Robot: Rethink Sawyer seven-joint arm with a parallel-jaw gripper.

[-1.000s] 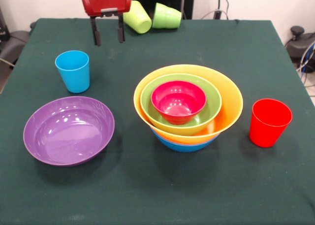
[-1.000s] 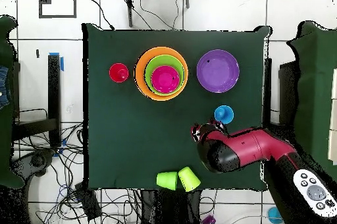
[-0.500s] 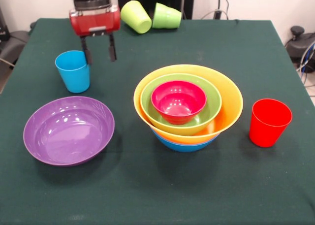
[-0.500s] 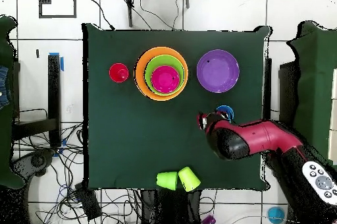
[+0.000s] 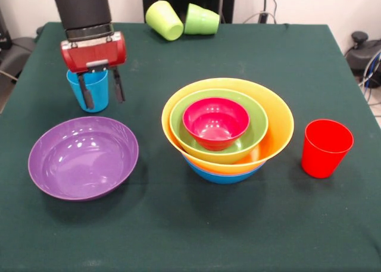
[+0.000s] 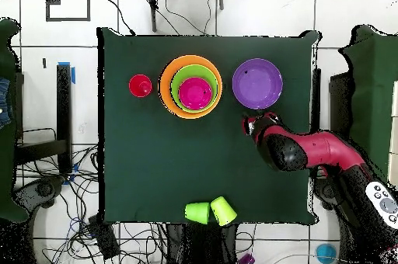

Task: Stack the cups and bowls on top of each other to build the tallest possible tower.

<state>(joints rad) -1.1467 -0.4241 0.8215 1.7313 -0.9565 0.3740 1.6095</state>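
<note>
My gripper (image 5: 103, 102) is open and hangs just in front of the upright sky blue cup (image 5: 99, 95) at the table's left. One finger (image 5: 87, 97) is in front of the cup and the other is just to its right. In the overhead view my gripper (image 6: 252, 123) and arm cover that cup. The tower (image 5: 277, 135) is a blue bowl holding an orange, a green and a small red bowl (image 5: 215, 122). A wide purple bowl (image 5: 83, 159) sits in front of the blue cup. A red cup (image 5: 326, 148) stands to the right. The yellow-green cup (image 5: 165, 19) and the green cup (image 5: 202, 19) lie on their sides at the far edge.
The dark green table (image 5: 190, 224) carries everything. In the overhead view the tower (image 6: 190, 86) sits between the red cup (image 6: 140, 85) and the purple bowl (image 6: 257, 84). The two tipped cups (image 6: 210, 211) lie at the robot's edge. Cables lie on the floor around the table.
My gripper has moved from the table's far edge down and toward the sky blue cup, and is now just in front of it. Nothing on the table has moved.
</note>
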